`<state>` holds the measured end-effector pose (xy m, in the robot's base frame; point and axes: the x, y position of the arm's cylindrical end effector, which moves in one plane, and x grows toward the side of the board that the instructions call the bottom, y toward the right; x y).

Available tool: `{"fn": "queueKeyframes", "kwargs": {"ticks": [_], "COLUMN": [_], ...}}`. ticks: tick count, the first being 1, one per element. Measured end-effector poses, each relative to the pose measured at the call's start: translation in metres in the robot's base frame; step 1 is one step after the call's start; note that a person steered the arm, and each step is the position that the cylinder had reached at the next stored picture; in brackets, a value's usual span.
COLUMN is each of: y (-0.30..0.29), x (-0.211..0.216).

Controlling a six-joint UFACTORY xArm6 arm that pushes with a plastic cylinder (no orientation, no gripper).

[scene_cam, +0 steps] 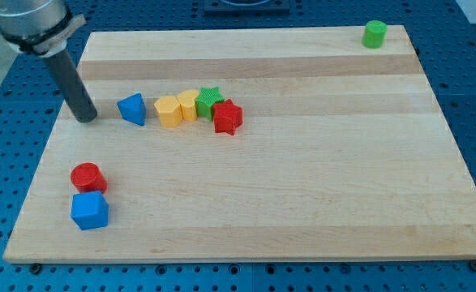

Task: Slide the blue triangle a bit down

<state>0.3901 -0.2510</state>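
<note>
While the arm stood over the table's point(302, 219) upper left part, this is how things lay:

Blue triangle: the blue triangle point(132, 109) sat in the upper left part of the table, at the left end of a short row of blocks, and just left of the first yellow block point(168, 112), with a thin gap between them as far as I could tell.

Row beside it: a second yellow block point(188, 104), a green star point(210, 100) and a red star point(228, 118) crowded close together to the view's right of the first yellow one.

My tip: my tip point(86, 119) rested on the table just to the view's left of the blue triangle, near it but apart, at about the same height in the view.

Jaws: the arm had none; it ended in a plain dark rod, so nothing was being gripped.

Progress: I judged the push not yet begun, since the tip was off the block and beside it, not above it.

What was left: the tip would have to get to the triangle's top side in the view, then push toward the view's bottom.

Path below: the wood under the triangle looked bare; a red cylinder point(87, 176) and a blue cube point(89, 210) lay well below and a little left.

Elsewhere: a green cylinder point(375, 34) stood far off at the top right corner.
</note>
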Motion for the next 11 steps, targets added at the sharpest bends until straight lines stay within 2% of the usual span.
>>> {"fn": "queueKeyframes", "kwargs": {"ticks": [1, 3, 8, 11], "y": [0.025, 0.074, 0.075, 0.06], "x": [-0.026, -0.025, -0.022, 0.024]}}
